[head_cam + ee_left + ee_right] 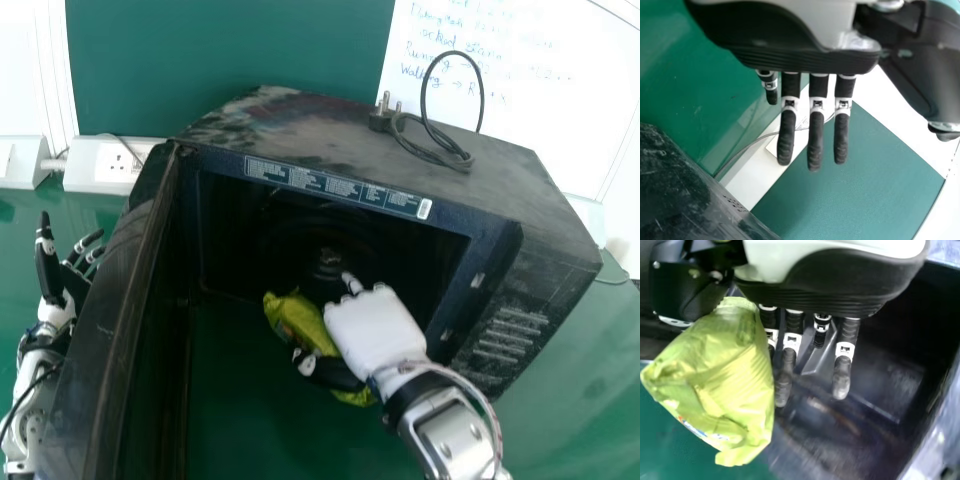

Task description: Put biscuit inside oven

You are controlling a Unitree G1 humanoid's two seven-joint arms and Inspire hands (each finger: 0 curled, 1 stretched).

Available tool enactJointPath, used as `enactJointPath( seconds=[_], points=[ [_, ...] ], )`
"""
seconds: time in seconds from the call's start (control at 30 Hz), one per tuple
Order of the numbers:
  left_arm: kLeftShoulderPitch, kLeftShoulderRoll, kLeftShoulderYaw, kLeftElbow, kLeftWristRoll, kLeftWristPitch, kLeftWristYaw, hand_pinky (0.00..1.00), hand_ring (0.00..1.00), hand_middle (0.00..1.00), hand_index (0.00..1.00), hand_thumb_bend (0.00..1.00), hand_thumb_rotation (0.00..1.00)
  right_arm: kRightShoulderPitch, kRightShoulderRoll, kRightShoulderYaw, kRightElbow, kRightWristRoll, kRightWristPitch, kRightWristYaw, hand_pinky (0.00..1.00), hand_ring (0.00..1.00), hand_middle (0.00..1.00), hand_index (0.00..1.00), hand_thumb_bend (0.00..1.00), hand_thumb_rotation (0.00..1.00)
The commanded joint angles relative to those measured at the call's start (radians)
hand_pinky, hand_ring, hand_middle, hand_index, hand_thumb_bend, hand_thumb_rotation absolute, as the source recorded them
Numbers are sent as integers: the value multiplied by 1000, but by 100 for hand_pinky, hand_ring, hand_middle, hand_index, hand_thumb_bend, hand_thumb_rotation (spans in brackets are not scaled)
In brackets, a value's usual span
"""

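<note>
My right hand (375, 325) is at the front of the oven (400, 160), its fingers at the cavity opening. It pinches a yellow-green biscuit packet (300, 322) between thumb and fingers. In the right wrist view, the packet (722, 385) lies against the extended fingers of my right hand (785, 375), and the dark oven interior shows beyond them. The oven door (118, 320) stands open at the left. Outside the door, at the left edge, is my left hand (52, 275) with fingers apart; in the left wrist view the left hand (815, 130) has straight fingers.
A black power cable (440, 150) with its plug lies on top of the oven. Behind the green table (580, 390) are a wall socket (115, 163) and a whiteboard (520, 80). The open door stands between my left hand and the cavity.
</note>
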Motion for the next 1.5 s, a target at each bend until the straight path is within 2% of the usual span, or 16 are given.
enactJointPath(
  seconds=[0.0,0.13,0.3,0.37,0.63,0.77,0.93,1.07,1.3,1.37,1.47],
  points=[
    [-4,3,2,10,7,-2,4,23,32,42,49,52,9,-40,2,-12,34,-2,11,-30,31,38,41,50,53,1],
    [-3,2,2,6,8,-1,6,24,32,43,49,52,9,-88,14,-8,127,10,27,-101,34,39,47,49,53,0],
    [-2,3,2,12,8,-6,-9,23,32,43,50,52,9,-154,-4,21,229,-11,19,-165,25,29,47,49,53,0],
    [-3,3,3,15,8,-6,-9,23,32,43,50,52,9,-175,-8,30,269,-17,20,-200,25,29,47,49,53,0],
    [3,3,0,6,12,-6,-9,24,33,43,49,52,9,-257,10,56,442,15,47,-322,32,36,47,49,53,0],
    [2,0,2,4,10,-3,-2,24,33,43,49,52,9,-293,7,78,509,27,49,-372,32,35,47,49,53,0],
    [2,2,0,6,13,-5,-3,24,33,44,49,52,9,-356,10,120,624,26,55,-435,32,35,47,49,53,0],
    [5,4,1,5,12,-3,-8,24,33,44,50,52,9,-411,14,165,729,16,60,-519,37,40,41,51,53,0],
    [6,6,2,8,14,-5,-11,24,33,43,49,52,9,-505,33,239,919,16,85,-647,41,46,41,52,53,0],
    [5,5,3,9,12,-5,-10,24,33,43,49,52,9,-530,35,262,969,9,96,-689,42,46,41,52,53,0],
    [5,4,4,9,11,-6,-10,23,32,43,49,52,9,-569,41,301,1049,-4,117,-739,36,40,47,49,53,0]
  ],
)
